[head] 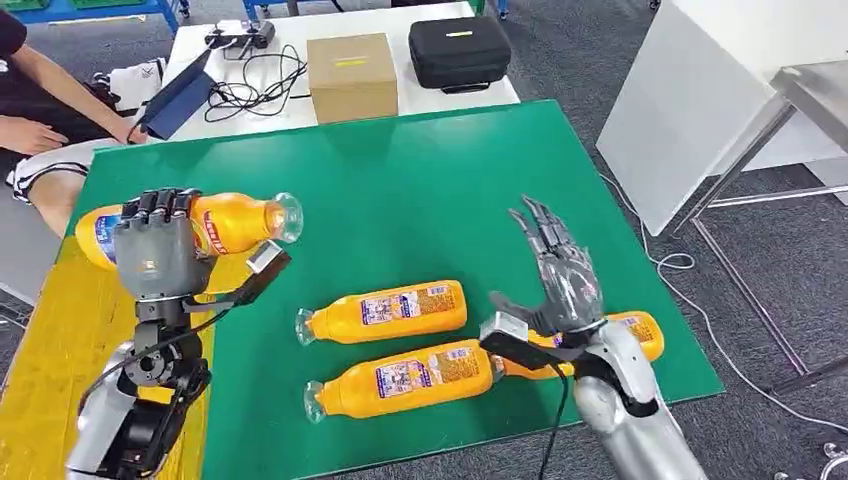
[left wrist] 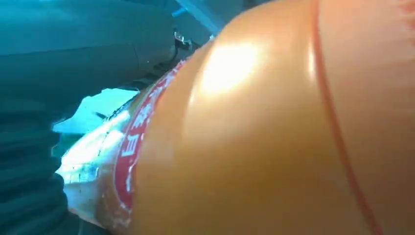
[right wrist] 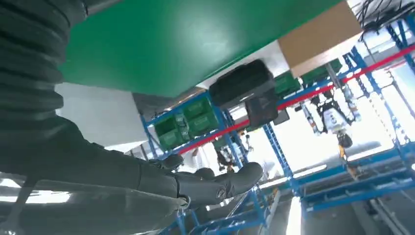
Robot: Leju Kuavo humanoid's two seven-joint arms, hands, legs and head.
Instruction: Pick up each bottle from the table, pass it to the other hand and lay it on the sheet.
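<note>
even overhead light, soft shadows; left wrist view blurred, glare on bottle (left wrist: 235,68); right wrist background overexposed.

Bare green sheet (head: 430,190) is left open behind the lying bottles (head: 385,310). Passage beyond its far edge is blocked by a box (head: 351,76) and a case (head: 460,50).

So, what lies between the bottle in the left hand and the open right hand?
In the head view, only bare green table lies between the bottle that the left hand holds and the right hand. The other bottles lie nearer the robot.
</note>
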